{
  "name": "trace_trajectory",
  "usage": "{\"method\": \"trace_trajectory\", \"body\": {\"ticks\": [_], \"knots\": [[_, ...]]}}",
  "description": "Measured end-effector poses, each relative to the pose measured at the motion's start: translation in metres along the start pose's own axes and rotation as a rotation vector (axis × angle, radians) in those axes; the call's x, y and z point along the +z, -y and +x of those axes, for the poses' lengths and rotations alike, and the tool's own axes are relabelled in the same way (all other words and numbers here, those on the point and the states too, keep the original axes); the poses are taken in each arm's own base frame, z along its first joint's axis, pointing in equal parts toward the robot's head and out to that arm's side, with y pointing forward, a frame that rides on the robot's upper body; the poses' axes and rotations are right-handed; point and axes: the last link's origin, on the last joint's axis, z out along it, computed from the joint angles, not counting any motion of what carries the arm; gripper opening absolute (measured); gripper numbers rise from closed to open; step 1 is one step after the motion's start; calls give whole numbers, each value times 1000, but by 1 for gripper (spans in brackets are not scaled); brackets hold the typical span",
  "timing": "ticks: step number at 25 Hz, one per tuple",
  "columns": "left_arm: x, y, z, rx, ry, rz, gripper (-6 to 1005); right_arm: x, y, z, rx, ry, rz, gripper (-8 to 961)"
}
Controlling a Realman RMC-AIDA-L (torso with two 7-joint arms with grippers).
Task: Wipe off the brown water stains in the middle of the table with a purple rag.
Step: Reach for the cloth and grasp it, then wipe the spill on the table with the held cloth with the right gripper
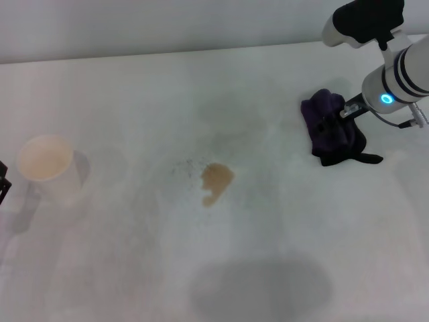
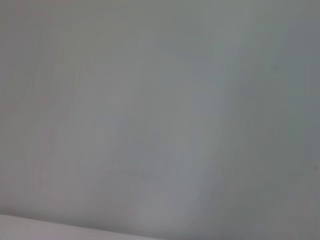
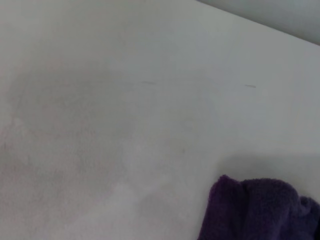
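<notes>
The brown water stains (image 1: 216, 180) form a small tan blotch in the middle of the white table (image 1: 134, 100). The purple rag (image 1: 330, 125) lies bunched on the table at the right, its black tail trailing towards the front right. It also shows in the right wrist view (image 3: 260, 210). My right gripper (image 1: 340, 117) is down on the rag's right side, in contact with the cloth, well to the right of the stain. My left gripper (image 1: 3, 182) shows only as a black sliver at the left edge, parked.
A pale paper cup (image 1: 47, 168) stands upright at the left of the table. Faint dark speckles (image 1: 184, 166) lie just left of the stain. A large grey shadow patch (image 1: 261, 288) lies near the front edge. The left wrist view shows only plain surface.
</notes>
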Motion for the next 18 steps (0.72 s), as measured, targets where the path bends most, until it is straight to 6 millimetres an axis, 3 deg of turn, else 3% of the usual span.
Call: {"method": "trace_trajectory", "body": {"ticks": [6,14,18], "knots": [[1,0,1,2,-3,-4,888,0,0,0,14,-1,-4,384],[-1,0,1,6,-5,-1,889,-1,4,1,41,-8,3,344],[-1,0,1,7,-5,0,889,0,4,2,39,-15,9,201]]}}
